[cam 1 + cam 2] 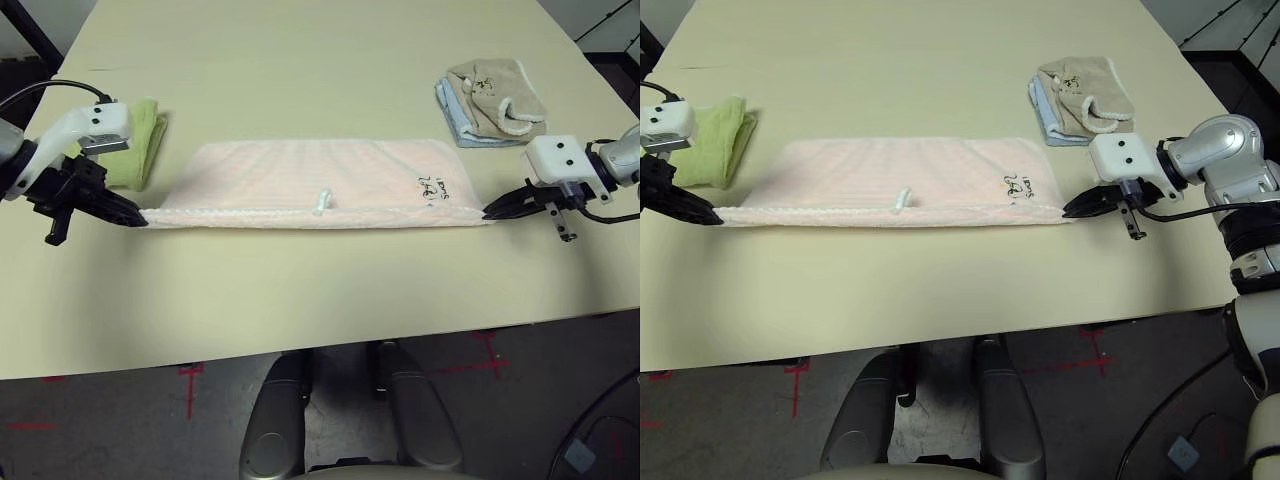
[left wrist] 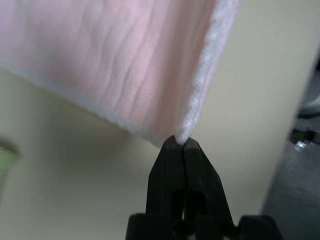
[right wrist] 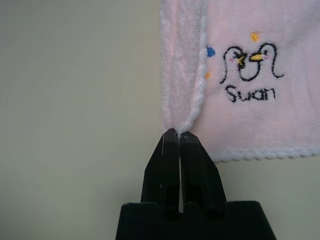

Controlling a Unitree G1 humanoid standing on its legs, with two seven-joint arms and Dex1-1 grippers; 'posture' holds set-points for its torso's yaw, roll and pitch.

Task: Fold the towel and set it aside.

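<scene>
**Towel: first fold in progress, both near corners pinched**

Towel (image 1: 315,180) lay stretched across the middle of the table (image 1: 320,60), long side running 9 to 3 o'clock. Left gripper (image 1: 138,217) was clenched on the near corner at 9, right gripper (image 1: 1070,212) clenched on the near corner at 3; wrist views showed the white edging nipped right at both tips. Near edge looked doubled over with the tag (image 1: 322,201) on top of it, so I'd judge one lengthwise fold was at least started, not flattened. Printed drawing (image 3: 250,60) sat face up by the right corner.

Left to do, as I read it: finish the fold, likely fold again, then set it aside. Green towel (image 1: 140,145) at 9–10 and the beige and blue pile (image 1: 492,100) at 1–2 were apart from it
</scene>
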